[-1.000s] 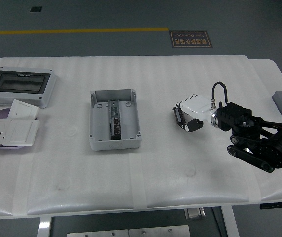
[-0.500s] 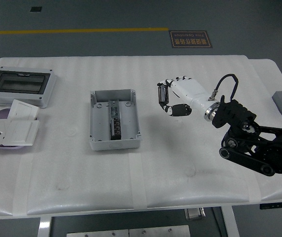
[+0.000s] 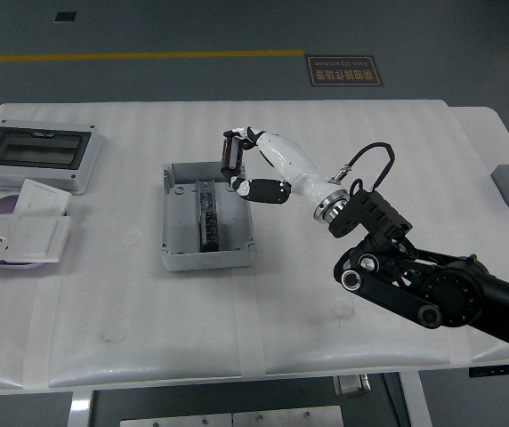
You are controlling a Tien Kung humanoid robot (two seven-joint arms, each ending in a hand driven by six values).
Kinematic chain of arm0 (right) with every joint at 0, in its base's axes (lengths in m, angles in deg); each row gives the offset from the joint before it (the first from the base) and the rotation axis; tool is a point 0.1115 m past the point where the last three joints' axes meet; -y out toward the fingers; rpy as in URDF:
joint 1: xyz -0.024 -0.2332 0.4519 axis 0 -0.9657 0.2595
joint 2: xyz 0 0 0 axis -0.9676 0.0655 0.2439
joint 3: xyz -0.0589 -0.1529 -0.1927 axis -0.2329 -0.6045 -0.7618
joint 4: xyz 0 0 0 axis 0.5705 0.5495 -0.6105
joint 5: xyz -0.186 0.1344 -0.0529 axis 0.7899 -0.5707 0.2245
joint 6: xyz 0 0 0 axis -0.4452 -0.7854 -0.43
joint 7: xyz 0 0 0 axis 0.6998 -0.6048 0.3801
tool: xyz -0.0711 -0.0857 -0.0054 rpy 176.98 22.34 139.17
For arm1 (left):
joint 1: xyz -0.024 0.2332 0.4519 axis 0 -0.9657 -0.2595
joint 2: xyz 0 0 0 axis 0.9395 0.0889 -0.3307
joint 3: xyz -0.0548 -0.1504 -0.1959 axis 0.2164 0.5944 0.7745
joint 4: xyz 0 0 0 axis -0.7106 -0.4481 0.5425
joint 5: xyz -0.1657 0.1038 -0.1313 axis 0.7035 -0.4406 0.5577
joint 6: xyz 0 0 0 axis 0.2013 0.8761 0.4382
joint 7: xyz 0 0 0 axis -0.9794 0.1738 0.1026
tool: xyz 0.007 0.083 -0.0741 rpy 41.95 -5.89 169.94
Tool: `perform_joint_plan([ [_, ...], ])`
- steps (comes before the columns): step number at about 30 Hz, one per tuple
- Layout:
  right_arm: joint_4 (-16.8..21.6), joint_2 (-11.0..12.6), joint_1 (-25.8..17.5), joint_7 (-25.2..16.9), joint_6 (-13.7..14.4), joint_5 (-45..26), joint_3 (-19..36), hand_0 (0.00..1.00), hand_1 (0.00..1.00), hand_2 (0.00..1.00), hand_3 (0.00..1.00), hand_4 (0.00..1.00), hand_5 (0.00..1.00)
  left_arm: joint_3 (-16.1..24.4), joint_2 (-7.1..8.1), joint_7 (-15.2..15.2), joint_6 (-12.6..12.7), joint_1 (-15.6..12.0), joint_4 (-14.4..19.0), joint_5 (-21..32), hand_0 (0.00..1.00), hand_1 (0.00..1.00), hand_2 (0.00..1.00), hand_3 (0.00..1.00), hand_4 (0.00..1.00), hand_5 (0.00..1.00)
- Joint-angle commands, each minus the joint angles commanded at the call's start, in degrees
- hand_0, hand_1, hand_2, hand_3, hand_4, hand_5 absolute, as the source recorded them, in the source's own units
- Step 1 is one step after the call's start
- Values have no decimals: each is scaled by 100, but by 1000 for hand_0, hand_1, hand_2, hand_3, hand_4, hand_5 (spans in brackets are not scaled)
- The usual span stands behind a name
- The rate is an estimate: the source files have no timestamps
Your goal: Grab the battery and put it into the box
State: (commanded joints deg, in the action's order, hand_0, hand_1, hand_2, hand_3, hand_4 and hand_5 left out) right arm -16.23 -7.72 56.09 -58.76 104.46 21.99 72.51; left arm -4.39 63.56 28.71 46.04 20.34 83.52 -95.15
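Head view: the right hand (image 3: 256,165), white with dark joints, reaches leftward from a black arm (image 3: 432,289) and hangs over the far right corner of the open grey box (image 3: 206,216). Its fingers (image 3: 262,189) are curled around a small dark battery (image 3: 230,154), held upright above the box's far right rim; whether it touches the rim is hard to judge. Inside the box a dark rail of terminals (image 3: 208,216) runs near to far. On the white bench (image 3: 326,116), far left, lie a grey lid with a dark window (image 3: 37,155) and white socket plates (image 3: 19,233).
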Motion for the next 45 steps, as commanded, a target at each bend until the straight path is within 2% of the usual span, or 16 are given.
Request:
perform_joint_plan([
  [2,-78,-34,-24,-7,1,-18,-71,919,846,856,851,732,475,-2,1,-1,1,1,-1,2,649,658,619,658,662,383],
  [3,-104,-46,-32,-12,3,-31,-98,998,947,976,998,872,593,-3,2,-1,1,1,0,4,649,658,619,658,662,384],
  [8,-227,-101,-60,-17,7,-108,-233,998,947,976,998,872,593,-14,6,-1,1,4,1,12,649,658,619,658,662,384],
  [9,-243,-102,-60,-15,6,-119,-252,998,965,993,998,917,635,-14,7,-2,2,4,1,12,649,659,619,658,663,384],
  [13,-232,-26,-17,6,-5,-130,-223,998,965,993,998,917,635,-22,8,-2,3,4,2,20,649,659,619,658,663,384],
  [16,-81,144,62,52,-17,-36,-61,998,969,993,998,940,665,-34,7,-2,3,2,0,27,648,659,619,657,663,386],
  [23,710,859,80,214,-66,554,742,998,967,986,998,946,675,-60,10,-4,5,-24,-13,62,648,659,619,657,661,383],
  [26,1076,1117,-118,229,-74,777,1141,998,967,986,998,946,675,-75,2,-2,2,-63,-19,78,648,659,619,657,661,383],
  [27,1164,1171,-197,225,-69,818,1257,998,958,959,998,939,675,-82,-3,-1,0,-78,-21,83,648,658,619,656,659,381],
  [31,1301,1337,-572,152,-31,855,1764,998,958,959,998,939,675,-141,-33,7,-8,-147,-37,122,648,658,619,656,659,381],
  [33,1262,1384,-762,97,-4,813,1997,998,933,923,975,932,670,-168,-42,11,-11,-174,-43,134,648,658,619,655,660,384],
  [41,692,1369,-1514,-199,109,394,2643,998,922,917,956,926,671,-154,-23,20,-11,-194,-38,76,648,658,619,655,660,382],
  [45,603,1296,-1950,-233,112,620,2869,998,922,917,956,926,671,-156,9,22,-10,-209,-37,59,648,658,619,655,660,382],
])
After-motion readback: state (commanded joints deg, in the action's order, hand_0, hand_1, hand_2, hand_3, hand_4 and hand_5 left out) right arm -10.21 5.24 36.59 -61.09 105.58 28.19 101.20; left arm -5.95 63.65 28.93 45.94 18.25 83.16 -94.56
